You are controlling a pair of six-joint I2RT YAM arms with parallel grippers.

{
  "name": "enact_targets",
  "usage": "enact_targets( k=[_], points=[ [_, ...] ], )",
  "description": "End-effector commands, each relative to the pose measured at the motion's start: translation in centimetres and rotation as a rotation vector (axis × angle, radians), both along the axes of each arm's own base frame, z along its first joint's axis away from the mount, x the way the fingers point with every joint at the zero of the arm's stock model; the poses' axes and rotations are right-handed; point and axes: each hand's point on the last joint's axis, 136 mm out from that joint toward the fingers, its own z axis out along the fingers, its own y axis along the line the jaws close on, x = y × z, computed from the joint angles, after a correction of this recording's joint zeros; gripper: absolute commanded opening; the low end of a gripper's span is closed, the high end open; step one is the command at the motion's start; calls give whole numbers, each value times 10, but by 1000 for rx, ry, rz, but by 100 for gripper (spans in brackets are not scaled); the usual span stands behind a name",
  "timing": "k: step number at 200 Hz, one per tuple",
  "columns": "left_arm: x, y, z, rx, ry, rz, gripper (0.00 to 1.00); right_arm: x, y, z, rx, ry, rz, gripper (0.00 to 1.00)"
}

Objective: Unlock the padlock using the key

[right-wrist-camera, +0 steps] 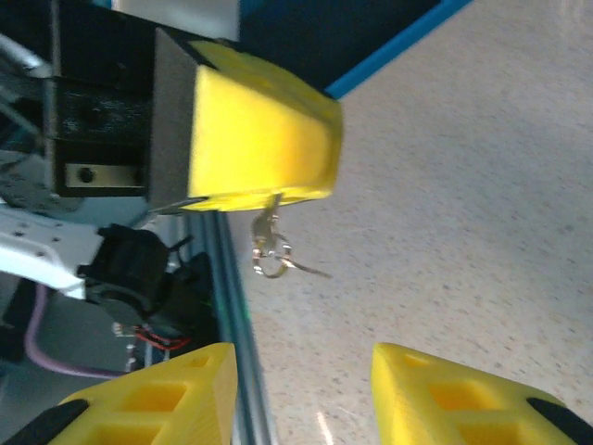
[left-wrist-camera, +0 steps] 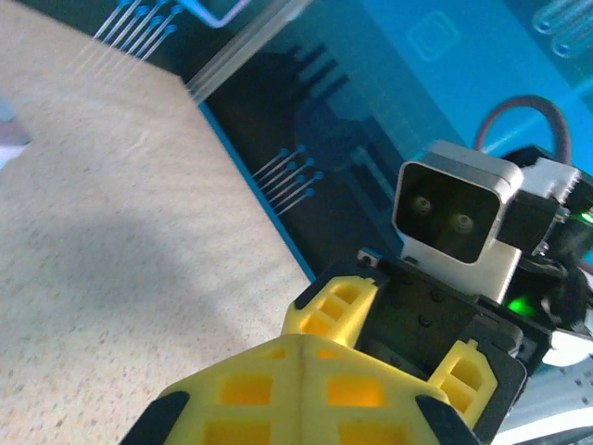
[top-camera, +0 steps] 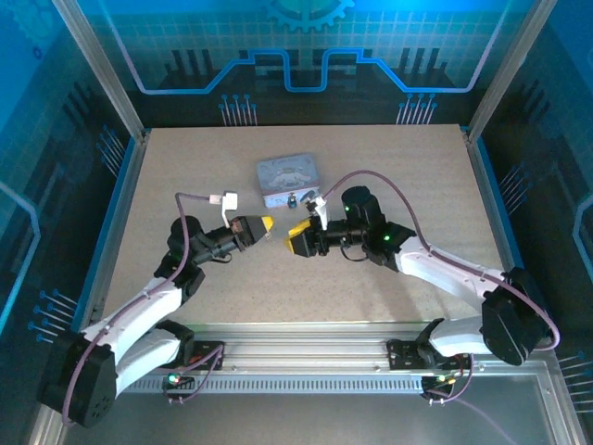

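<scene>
The padlock [top-camera: 293,199] is only a small dark speck with a blue glint hanging at the near side of the silver tin [top-camera: 289,172]. It is too small from above to show its shackle or keyhole, and the tin's print is too small to read. The key [right-wrist-camera: 271,248] hangs with its ring from the pressed-together yellow pads of the left gripper [right-wrist-camera: 264,139], its upper end hidden between them, while the right gripper [right-wrist-camera: 304,360], just right of it, has its 2 fingers apart and holds nothing, their bases cut off by the wrist view's bottom edge.
</scene>
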Motion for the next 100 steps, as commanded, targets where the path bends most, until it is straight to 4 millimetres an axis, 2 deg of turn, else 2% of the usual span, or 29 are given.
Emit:
enact_targets(
  k=[1, 39, 59, 65, 100],
  points=[
    [-19, -12, 35, 12, -247, -124, 0, -21, 3, 28, 99, 40, 93, 43],
    [-29, -21, 45, -25, -300, -222, 0, -28, 7, 47, 161, 63, 136, 43],
    [-33, -25, 49, -49, -312, -247, 0, -31, 9, 39, 136, 80, 141, 43],
    [-34, -26, 50, -54, -315, -254, 0, -29, 12, 49, 146, 61, 141, 43],
    [-39, -33, 51, -64, -312, -293, 0, -27, 19, 44, 140, 77, 147, 38]
  ],
)
